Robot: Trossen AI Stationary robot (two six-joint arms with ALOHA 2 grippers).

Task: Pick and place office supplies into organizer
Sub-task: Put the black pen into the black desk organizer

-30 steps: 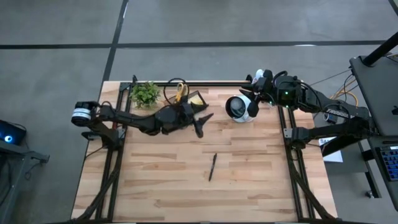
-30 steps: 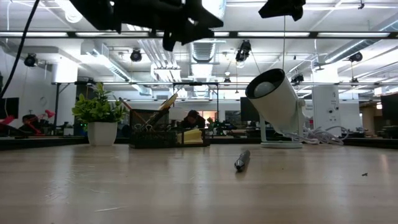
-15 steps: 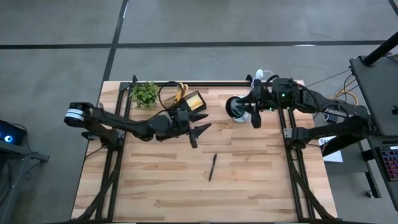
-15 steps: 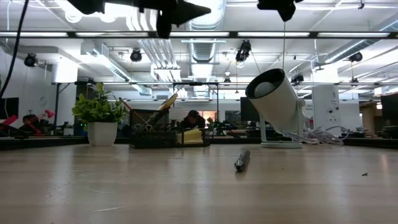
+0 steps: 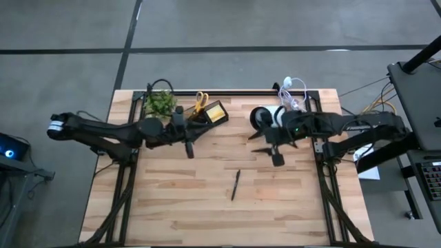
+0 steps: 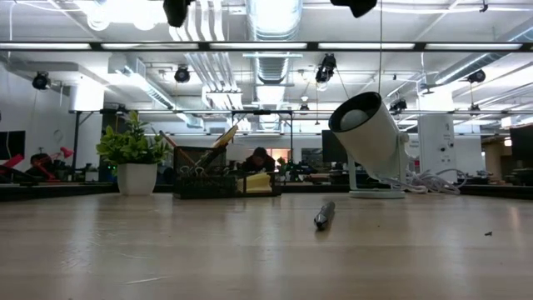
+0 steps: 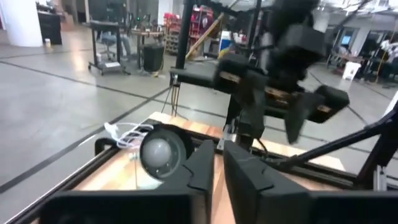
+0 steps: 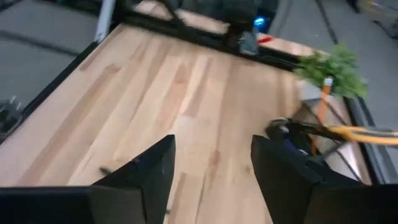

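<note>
- At the table's far edge: organizer (image 5: 207,114), black, holding scissors (image 5: 200,101) with yellow-orange handles, a yellow sticky-note block (image 5: 217,111) and an orange pencil (image 8: 323,99); green plant (image 5: 160,103) just beside it.
- On the bare wood near the middle: one dark pen (image 5: 235,184), lying flat, well apart from the organizer.
- Left gripper (image 5: 189,147): raised over the table in front of the organizer, fingers (image 7: 202,171) clenched together, carrying nothing.
- Right gripper (image 5: 269,147): raised near the white lamp, fingers (image 8: 146,165) about half open, empty.
- White coiled cable (image 5: 292,91) lay behind the lamp.
</note>
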